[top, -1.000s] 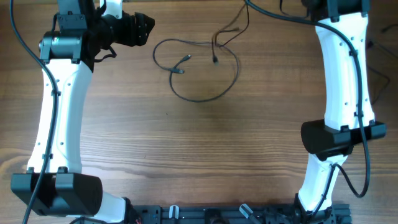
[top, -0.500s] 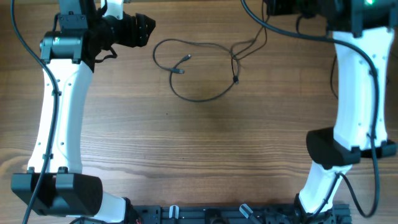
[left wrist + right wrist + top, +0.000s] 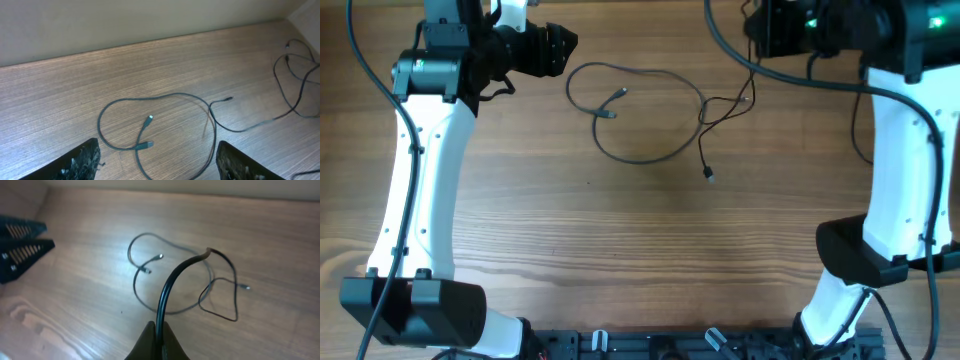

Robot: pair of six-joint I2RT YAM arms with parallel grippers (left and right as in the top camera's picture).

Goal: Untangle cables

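1. Desk (image 3: pixel 620 250): wood, 2 thin black cables at far side, btwn the arms.
2. Cable 1 (image 3: pixel 640 159): flat on desk in an open loop, its 2 plugs (image 3: pixel 149 119) inside the loop, close together.
3. Cable 2 (image 3: pixel 166 292): pinched in R end effector (image 3: pixel 157 342), jaws pressed together on it; runs down to desk, crosses loop's right side, free plug (image 3: pixel 709 176) on desk just outside the loop.
4. L end effector (image 3: pixel 560 50): spread, nothing in it, left of the loop.

On the table (image 3: pixel 620 250) near its far edge a looped cable (image 3: pixel 640 160), second cable (image 3: pixel 701 150) just right of it, left gripper (image 3: pixel 565 48) left of the loop, right gripper (image 3: pixel 156 330) behind the second cable
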